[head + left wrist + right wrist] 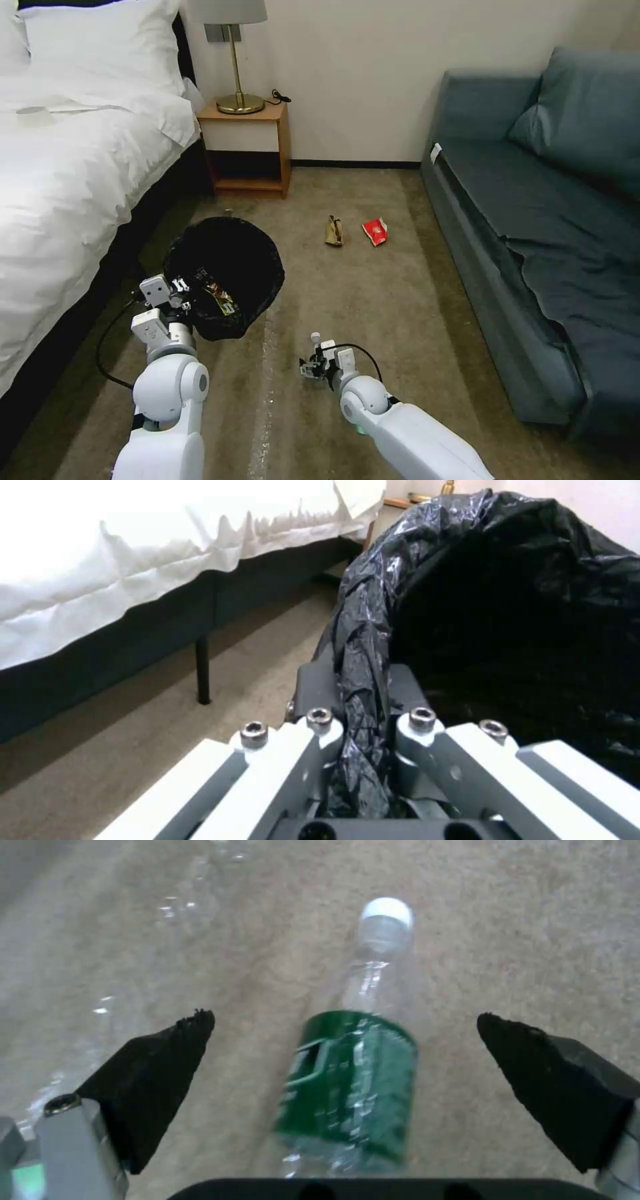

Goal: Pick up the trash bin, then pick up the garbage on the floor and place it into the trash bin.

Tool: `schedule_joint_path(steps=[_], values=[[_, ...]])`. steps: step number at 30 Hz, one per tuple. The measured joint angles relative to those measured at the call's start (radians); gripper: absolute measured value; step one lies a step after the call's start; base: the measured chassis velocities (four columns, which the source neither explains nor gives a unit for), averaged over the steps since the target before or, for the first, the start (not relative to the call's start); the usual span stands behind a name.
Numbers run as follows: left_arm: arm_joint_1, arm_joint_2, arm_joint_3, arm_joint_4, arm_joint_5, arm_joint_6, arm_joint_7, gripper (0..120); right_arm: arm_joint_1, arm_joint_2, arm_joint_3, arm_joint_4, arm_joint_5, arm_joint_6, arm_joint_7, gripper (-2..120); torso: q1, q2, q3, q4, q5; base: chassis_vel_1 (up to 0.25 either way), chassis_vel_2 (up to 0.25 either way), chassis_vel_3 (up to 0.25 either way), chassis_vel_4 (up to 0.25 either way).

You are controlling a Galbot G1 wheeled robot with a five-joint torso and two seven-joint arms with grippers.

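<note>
Left claw (363,720) clamped on the trash bin (227,273) rim; right claw (347,1055) wide open astride the light, slippery, crushable bottle (353,1080) beside the bin, best gripped at its label.

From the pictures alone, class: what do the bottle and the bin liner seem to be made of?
The bottle: likely thin clear plastic, since carpet shows through it, with a glossy green label and white cap. The bin liner: thin black plastic film, crinkled and shiny, pinched by the left gripper.

Left tool (363,720) clamped on the black-bagged rim of the trash bin (507,605), with the white-sheeted bed (133,555) at ten o'clock above carpeted floor (133,740).
</note>
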Motion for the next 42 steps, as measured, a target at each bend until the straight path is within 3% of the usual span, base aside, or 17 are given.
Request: schedule_joint_path(steps=[7,31,32,34,37,42], values=[[0.027,-0.002,-0.006,-0.017,0.011,-0.002,0.0,4,0.018,0.024,0.024,-0.1,-0.042,0.041,-0.037,100,0.0,0.0,0.0,0.0,-0.0001,0.0,0.0,0.0,0.0],[0.059,-0.02,-0.019,-0.034,0.037,-0.012,-0.002,4,0.017,0.075,0.021,-0.245,-0.103,0.116,-0.117,98,0.0,0.0,0.0,0.0001,0.0,0.0,0.0,0.0,0.0],[0.058,-0.021,-0.02,-0.034,0.038,-0.012,-0.002,4,0.018,0.076,0.022,-0.257,-0.107,0.125,-0.12,92,0.0,0.0,0.0,0.0001,-0.0001,0.0,0.0,0.0,0.0],[0.057,-0.021,-0.02,-0.034,0.038,-0.012,-0.002,4,0.019,0.077,0.022,-0.261,-0.108,0.128,-0.122,90,0.0,0.0,0.0,0.0001,-0.0001,0.0,0.0,0.0,0.0],[0.049,-0.023,-0.019,-0.032,0.038,-0.012,-0.002,4,0.02,0.079,0.027,-0.279,-0.114,0.146,-0.126,71,0.0,0.0,0.0,0.0,0.0,0.0,0.0,0.0,0.0],[0.044,-0.023,-0.018,-0.026,0.038,-0.012,-0.003,4,0.019,0.079,0.031,-0.28,-0.115,0.151,-0.126,57,0.0,0.0,0.0,0.0001,0.0,0.0,0.0,0.0,0.0]])
